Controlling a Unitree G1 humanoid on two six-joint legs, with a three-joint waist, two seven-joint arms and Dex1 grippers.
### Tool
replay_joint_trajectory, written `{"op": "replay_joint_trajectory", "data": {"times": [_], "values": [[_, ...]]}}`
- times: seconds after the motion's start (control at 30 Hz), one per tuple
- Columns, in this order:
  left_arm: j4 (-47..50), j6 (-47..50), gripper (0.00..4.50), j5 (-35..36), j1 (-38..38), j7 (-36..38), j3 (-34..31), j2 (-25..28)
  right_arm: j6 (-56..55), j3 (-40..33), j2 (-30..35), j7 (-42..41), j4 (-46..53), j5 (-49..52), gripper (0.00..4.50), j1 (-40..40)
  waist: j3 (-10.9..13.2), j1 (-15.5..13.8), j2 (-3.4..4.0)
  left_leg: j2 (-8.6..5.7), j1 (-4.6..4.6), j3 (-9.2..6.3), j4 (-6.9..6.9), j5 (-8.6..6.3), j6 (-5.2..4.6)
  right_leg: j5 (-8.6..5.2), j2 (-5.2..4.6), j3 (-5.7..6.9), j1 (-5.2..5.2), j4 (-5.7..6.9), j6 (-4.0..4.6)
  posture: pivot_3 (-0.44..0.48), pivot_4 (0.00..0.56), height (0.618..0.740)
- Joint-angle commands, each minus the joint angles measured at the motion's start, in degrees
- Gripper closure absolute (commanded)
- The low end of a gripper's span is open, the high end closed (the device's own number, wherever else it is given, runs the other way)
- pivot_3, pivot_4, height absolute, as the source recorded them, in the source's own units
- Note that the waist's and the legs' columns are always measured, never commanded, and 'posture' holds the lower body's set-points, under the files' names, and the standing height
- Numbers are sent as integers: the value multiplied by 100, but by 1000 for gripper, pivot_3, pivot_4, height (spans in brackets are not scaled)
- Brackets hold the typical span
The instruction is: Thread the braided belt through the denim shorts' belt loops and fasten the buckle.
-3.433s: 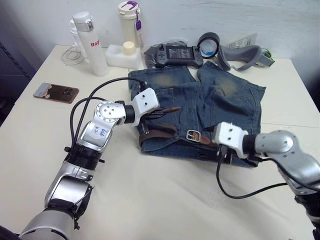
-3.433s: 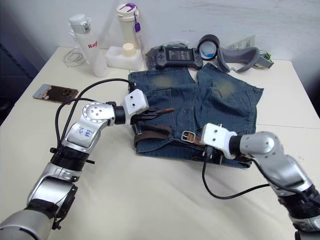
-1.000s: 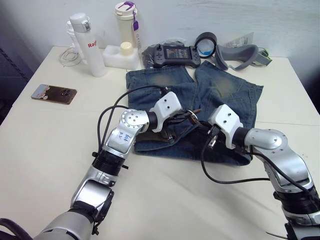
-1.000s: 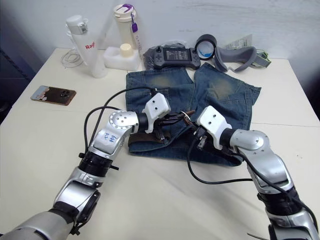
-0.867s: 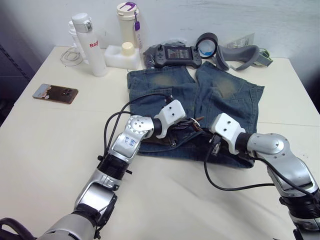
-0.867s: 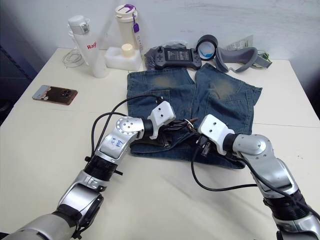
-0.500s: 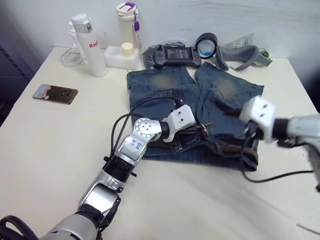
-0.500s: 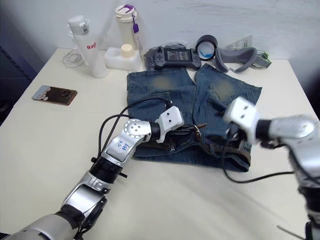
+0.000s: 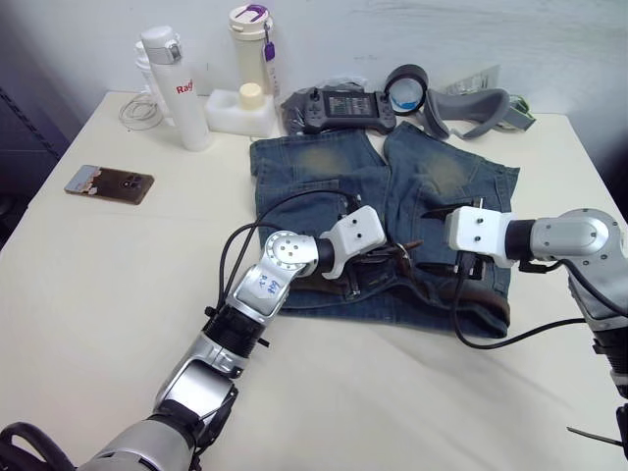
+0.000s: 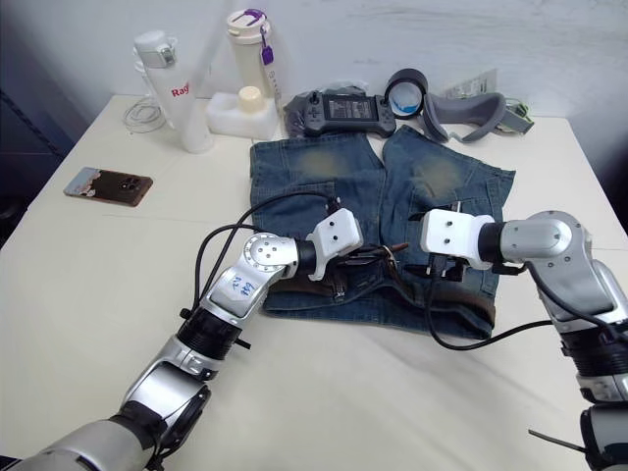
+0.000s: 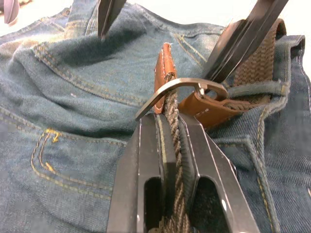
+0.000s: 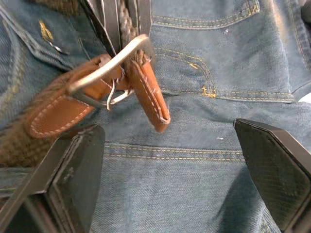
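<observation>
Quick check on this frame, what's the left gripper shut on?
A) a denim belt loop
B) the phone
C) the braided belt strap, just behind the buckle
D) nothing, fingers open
C: in the left wrist view the left gripper has its fingers clamped on the braided belt, with the tan tip poking through the buckle just ahead, over the denim shorts.

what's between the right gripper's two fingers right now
Only bare denim shorts, seen in the right wrist view. The right gripper is open, and the belt's tan tip and buckle lie beyond.
</observation>
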State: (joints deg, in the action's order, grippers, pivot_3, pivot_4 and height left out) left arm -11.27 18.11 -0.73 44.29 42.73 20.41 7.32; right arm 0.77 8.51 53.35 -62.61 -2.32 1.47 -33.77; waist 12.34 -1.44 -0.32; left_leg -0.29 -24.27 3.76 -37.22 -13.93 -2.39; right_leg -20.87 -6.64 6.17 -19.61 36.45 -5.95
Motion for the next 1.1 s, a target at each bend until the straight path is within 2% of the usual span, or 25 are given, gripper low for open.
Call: {"op": "replay_joint_trajectory", "data": {"times": [0.03,0.13,0.17,0.33,0.5,0.6,0.63,0.67,0.7,0.77,0.9,1.0,1.1], "values": [[240,-134,4500,45,100,72,58,-90,-346,-85,-63,-5,-46,-47,547,-193,0,-3,0,0,0,0,-1,0,0,0,0,0,0,0,0,0,150,731],[220,-141,4500,45,114,75,70,-102,-485,-74,-118,-56,-118,-43,1650,-214,0,-9,0,0,0,-2,-2,0,0,0,0,0,1,1,0,0,150,731],[204,-148,4500,43,125,78,75,-108,-527,-71,-130,-85,-142,-36,2288,-215,0,-10,0,0,0,-3,-3,0,0,0,0,-1,3,0,0,0,150,731],[154,-112,4500,91,155,60,33,-155,-719,-114,-208,-174,-281,2,4435,-193,0,-4,0,0,0,-2,-2,0,0,0,0,0,2,1,0,0,150,731],[357,324,2453,438,137,292,-182,-131,-1093,-193,-125,-180,-641,-43,4500,-70,0,-7,0,0,0,-2,-4,0,0,0,-1,1,3,1,0,0,150,731],[659,715,1069,677,58,560,-288,89,-1304,-282,7,-134,-853,-104,4500,-20,0,3,0,1,0,-2,-3,0,0,0,1,0,1,1,0,0,150,731],[803,835,859,743,26,590,-412,249,-1353,-345,99,-107,-912,-129,4500,10,0,8,0,1,0,-1,-2,0,0,0,1,-1,1,2,0,0,150,731],[945,996,327,829,20,591,-625,452,-1439,-452,254,-79,-1053,-153,4500,40,0,11,0,1,1,-1,-2,0,0,0,1,-1,1,2,0,0,150,731],[1047,1117,19,895,19,584,-772,595,-1506,-523,365,-57,-1157,-166,4500,60,0,10,0,1,0,-1,-2,0,0,0,0,-3,0,2,0,0,150,731],[1213,1320,19,1026,46,595,-978,836,-1644,-677,599,-17,-1392,-190,4500,63,0,10,0,2,2,-1,-2,0,0,0,-1,-4,1,1,0,0,150,731],[1374,1520,19,1242,140,591,-1095,901,-1700,-867,955,-20,-1678,-206,4500,-194,0,-6,0,2,2,-3,-3,0,0,0,-2,-5,5,1,0,0,150,731],[1338,1492,19,1326,265,464,-1108,716,-1668,-918,1062,-35,-1781,-197,4500,-500,0,-7,0,1,0,-3,-7,0,0,0,-2,-6,6,0,0,0,150,731],[1051,1292,19,1236,529,258,-925,290,-1209,-897,936,-169,-1356,63,4500,-820,0,1,0,3,1,-4,-7,0,0,0,0,-7,6,0,0,0,150,731]]}}
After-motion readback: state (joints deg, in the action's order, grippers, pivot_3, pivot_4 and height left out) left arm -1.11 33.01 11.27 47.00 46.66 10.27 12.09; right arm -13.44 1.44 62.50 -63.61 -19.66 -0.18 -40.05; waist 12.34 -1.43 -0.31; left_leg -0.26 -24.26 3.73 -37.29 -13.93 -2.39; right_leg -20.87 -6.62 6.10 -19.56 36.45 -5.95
